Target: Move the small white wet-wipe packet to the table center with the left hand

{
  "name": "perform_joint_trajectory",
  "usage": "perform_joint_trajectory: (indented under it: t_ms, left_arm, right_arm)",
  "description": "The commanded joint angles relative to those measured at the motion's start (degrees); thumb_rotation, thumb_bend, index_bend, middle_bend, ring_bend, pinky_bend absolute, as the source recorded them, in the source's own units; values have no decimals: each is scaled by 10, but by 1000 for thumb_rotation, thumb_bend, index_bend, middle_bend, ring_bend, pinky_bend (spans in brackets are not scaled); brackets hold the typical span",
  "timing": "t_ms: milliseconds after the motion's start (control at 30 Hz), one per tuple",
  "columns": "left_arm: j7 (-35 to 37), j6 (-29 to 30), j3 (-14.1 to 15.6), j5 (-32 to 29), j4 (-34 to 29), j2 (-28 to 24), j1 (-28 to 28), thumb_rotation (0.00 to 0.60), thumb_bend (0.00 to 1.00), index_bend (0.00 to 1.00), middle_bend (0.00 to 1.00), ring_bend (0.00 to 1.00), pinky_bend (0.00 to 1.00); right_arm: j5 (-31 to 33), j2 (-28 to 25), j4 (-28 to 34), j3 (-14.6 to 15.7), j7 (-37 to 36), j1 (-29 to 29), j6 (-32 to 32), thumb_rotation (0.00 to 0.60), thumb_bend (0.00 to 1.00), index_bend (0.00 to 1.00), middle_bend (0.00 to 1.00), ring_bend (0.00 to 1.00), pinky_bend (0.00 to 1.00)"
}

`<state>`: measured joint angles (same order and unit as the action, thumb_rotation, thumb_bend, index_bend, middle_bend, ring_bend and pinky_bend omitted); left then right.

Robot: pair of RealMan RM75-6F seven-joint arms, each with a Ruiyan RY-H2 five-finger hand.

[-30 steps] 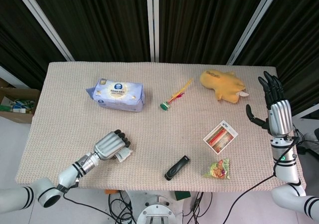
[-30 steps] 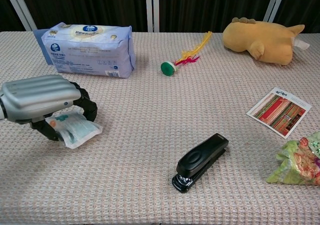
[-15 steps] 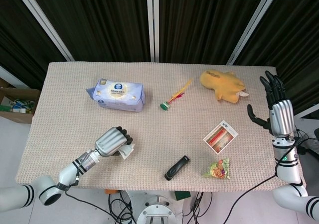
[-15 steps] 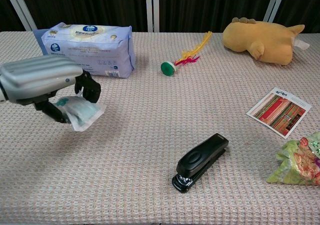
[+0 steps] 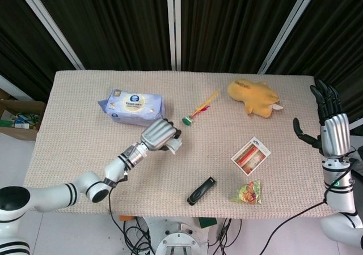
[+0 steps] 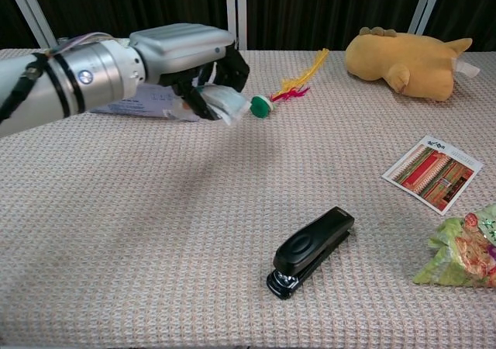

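Note:
My left hand [image 5: 158, 135] [image 6: 186, 58] grips the small white wet-wipe packet [image 5: 173, 145] [image 6: 223, 103] and carries it above the table, near the middle and a little left of centre. The packet sticks out below the curled fingers. At the table's right edge my right hand [image 5: 330, 124] stands upright, fingers spread, holding nothing; the chest view does not show it.
A large blue-white tissue pack [image 5: 133, 107] [image 6: 147, 101] lies back left, partly hidden by my arm in the chest view. Near the centre lie a green-tipped feather shuttlecock [image 5: 195, 113] [image 6: 271, 101] and a black stapler [image 5: 201, 190] [image 6: 310, 250]. A yellow plush toy [image 5: 252, 96], card [image 5: 250, 155] and green snack bag [image 5: 248, 192] lie right.
My left hand lifted the packet off the table's front left and carried it right and away from me, toward the middle. My right hand drifted slightly right.

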<state>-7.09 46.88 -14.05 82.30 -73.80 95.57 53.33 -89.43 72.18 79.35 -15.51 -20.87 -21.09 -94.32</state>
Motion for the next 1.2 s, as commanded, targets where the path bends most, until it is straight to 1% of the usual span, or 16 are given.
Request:
perform_joint_trajectory:
  t_ms: [33, 133, 300, 433, 567, 633, 667, 700, 767, 800, 833, 867, 967, 1100, 1167, 1200]
  left_arm:
    - [-4, -46, -33, -41, 62, 53, 52, 600, 329, 681, 695, 541, 563]
    - [6, -77, -48, -66, 113, 91, 87, 600, 329, 681, 695, 541, 563]
    - [22, -93, -62, -88, 190, 151, 128, 600, 329, 681, 695, 541, 563]
    - [34, -85, -66, -91, 240, 191, 150, 600, 329, 680, 694, 540, 563]
    - [42, -71, -66, -89, 281, 221, 163, 600, 329, 666, 680, 538, 563]
    - [51, -75, -61, -87, 298, 228, 168, 600, 325, 598, 618, 500, 557]
    - [59, -82, -57, -86, 301, 227, 169, 600, 315, 516, 543, 444, 542]
    - [66, -87, -53, -83, 303, 224, 170, 600, 286, 405, 445, 371, 512]
    - [88, -84, -47, -73, 301, 220, 168, 600, 200, 196, 254, 247, 428]
    - [98, -77, -45, -68, 301, 219, 167, 600, 163, 131, 187, 206, 387]
    - [110, -70, -42, -62, 301, 218, 166, 600, 140, 93, 144, 178, 360]
    - [118, -65, -40, -58, 300, 217, 165, 600, 116, 65, 102, 147, 329]
    - [136, -60, -32, -48, 296, 209, 164, 600, 78, 26, 35, 89, 271]
    - [134, -53, -24, -42, 276, 189, 157, 600, 61, 17, 22, 50, 240]
    - [110, -37, -18, -41, 246, 162, 143, 600, 60, 17, 22, 49, 240]
    - [87, -24, -15, -44, 214, 139, 128, 600, 59, 18, 22, 49, 240]
  right_arm:
    - [0, -11, 11, -1, -5, 5, -2, 600, 431, 0, 0, 0, 6]
    - [-3, -23, 18, -1, 0, 9, -6, 600, 432, 0, 0, 0, 6]
    - [1, -31, 24, -3, -1, 11, -4, 600, 431, 0, 0, 0, 6]
    - [5, -32, 19, -4, -2, 10, 1, 600, 432, 0, 0, 0, 6]
    - [9, -29, 16, -5, -4, 10, 3, 600, 431, 0, 0, 0, 6]
    - [8, -29, 15, -5, -4, 11, 0, 600, 431, 0, 0, 0, 6]
    - [7, -29, 14, -5, -4, 11, -1, 600, 432, 0, 0, 0, 6]
    - [7, -29, 13, -5, -3, 11, -2, 600, 432, 0, 0, 0, 6]
    - [8, -29, 12, -6, -3, 12, -2, 600, 432, 0, 0, 0, 6]
    - [9, -29, 11, -7, -4, 13, -2, 600, 432, 0, 0, 0, 6]
    - [11, -29, 11, -8, -5, 12, -1, 600, 432, 0, 0, 0, 6]
    - [13, -29, 10, -9, -5, 12, 0, 600, 432, 0, 0, 0, 6]
    - [13, -28, 10, -9, -3, 12, 0, 600, 432, 0, 0, 0, 6]
    - [10, -26, 11, -9, 4, 10, -1, 600, 431, 0, 0, 0, 6]
    - [9, -26, 13, -8, 5, 9, 0, 600, 431, 0, 0, 0, 6]
    - [7, -26, 13, -7, 5, 10, 0, 600, 431, 0, 0, 0, 6]
